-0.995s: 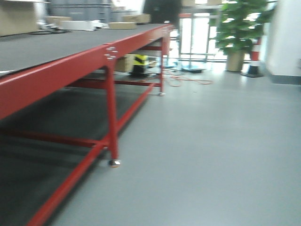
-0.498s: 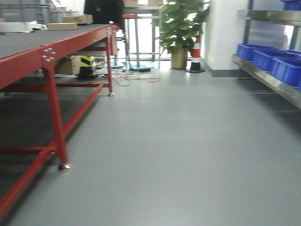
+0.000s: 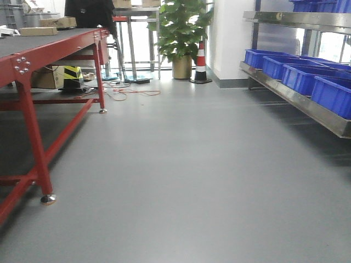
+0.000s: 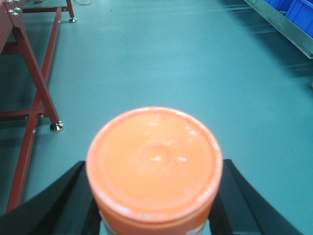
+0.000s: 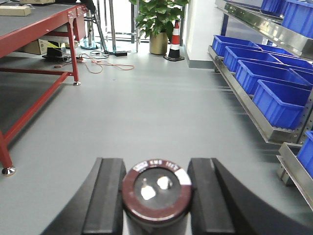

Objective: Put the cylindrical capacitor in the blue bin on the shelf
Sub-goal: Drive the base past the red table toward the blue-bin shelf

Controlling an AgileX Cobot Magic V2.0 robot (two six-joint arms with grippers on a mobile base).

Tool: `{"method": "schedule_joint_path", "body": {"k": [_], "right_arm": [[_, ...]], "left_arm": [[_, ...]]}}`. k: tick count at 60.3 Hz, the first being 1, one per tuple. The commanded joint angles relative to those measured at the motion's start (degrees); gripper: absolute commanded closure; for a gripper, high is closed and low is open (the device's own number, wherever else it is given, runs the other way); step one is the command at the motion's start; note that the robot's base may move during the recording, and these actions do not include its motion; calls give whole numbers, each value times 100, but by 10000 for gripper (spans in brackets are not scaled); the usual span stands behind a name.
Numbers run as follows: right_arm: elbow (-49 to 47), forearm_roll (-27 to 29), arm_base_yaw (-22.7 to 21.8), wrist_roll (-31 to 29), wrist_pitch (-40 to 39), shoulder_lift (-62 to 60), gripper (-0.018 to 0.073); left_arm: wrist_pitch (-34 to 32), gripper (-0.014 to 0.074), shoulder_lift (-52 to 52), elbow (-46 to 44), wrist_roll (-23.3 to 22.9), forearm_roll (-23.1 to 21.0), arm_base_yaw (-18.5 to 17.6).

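The cylindrical capacitor [image 5: 156,192] is a dark cylinder with a brown rim and two silver terminals on its end. It sits between the black fingers of my right gripper [image 5: 155,169], which is shut on it above the grey floor. The steel shelf [image 5: 244,105] runs along the right wall, with blue bins [image 5: 279,100] in a row on its lower tier. The front view shows the same shelf [image 3: 296,101] and blue bins [image 3: 332,93] at the right edge. My left gripper [image 4: 154,169] is shut on an orange-lidded round container [image 4: 154,147].
A red-framed workbench [image 3: 33,55] lines the left side, and its foot [image 3: 48,199] rests on the floor. A potted plant [image 3: 181,27], a striped traffic cone [image 3: 201,63], floor cables [image 3: 131,90] and a cardboard box [image 3: 46,76] lie far ahead.
The front view has swung right. The red workbench has slid toward the left edge, and the shelf with blue bins has come into view on the right.
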Motion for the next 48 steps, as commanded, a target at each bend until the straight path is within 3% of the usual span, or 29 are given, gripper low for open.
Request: {"method": "schedule_joint_path", "body": {"k": [1,48], "right_arm": [[-37,-35,6,-11,-176,-16,638],[-37,-35,6,-11,-176,-16,638]], "left_arm": [[-79,707,-42,-34,-8,-3,-28],[-140,707,-100,-34,-8,-3,-28]]}}
